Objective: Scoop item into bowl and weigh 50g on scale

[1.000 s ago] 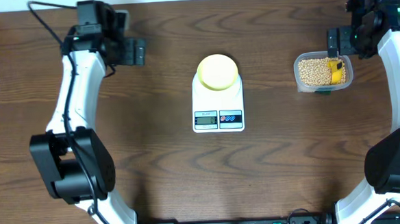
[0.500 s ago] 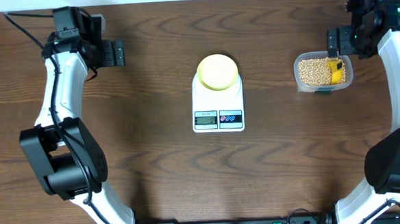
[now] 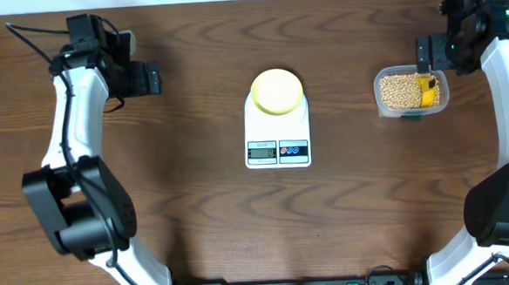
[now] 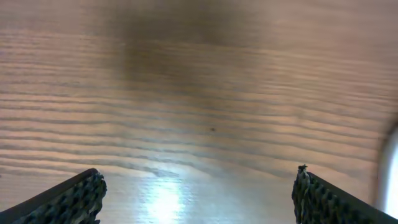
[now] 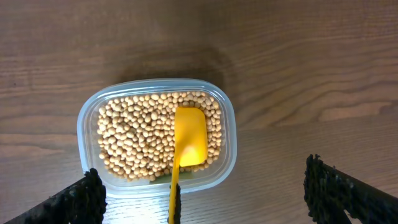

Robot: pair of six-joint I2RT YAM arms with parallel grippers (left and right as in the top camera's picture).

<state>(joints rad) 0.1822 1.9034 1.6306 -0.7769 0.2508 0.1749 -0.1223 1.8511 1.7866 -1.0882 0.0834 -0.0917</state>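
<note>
**Markings.** We find no brand name that can be read. The scale (image 3: 277, 133) carries one small grey display at its front edge. The characters on it and the print above it are too small to read from overhead. Beside the display sit two buttons, one red and one blue.

**Limits of view.**
- The bowl (image 3: 277, 91) covers the rear part of the scale platform.
- The right wrist view cuts off the handle of the yellow scoop (image 5: 189, 137) at its lower edge.
- The left wrist view is soft and shows only table (image 3: 197, 207) grain, plus a pale strip at its right border that we cannot identify.

**Count.**
- One scale, standing at the middle of the table.
- One pale yellow bowl, resting on the scale.
- One clear tub (image 5: 87, 124), standing well to the right of the scale.
- One scoop, lying blade-up on the item (image 5: 134, 140).
- The item is a layer of beige beans, too many to count, and all the beans we see are inside the tub.
- Two arms.

**Grippers.** The left gripper (image 4: 198, 177) is spread wide over bare table at the far left, well apart from the scale, and holds nothing. The right gripper (image 5: 202, 169) is likewise spread wide, above the tub, and its fingers touch neither the scoop nor the tub.
</note>
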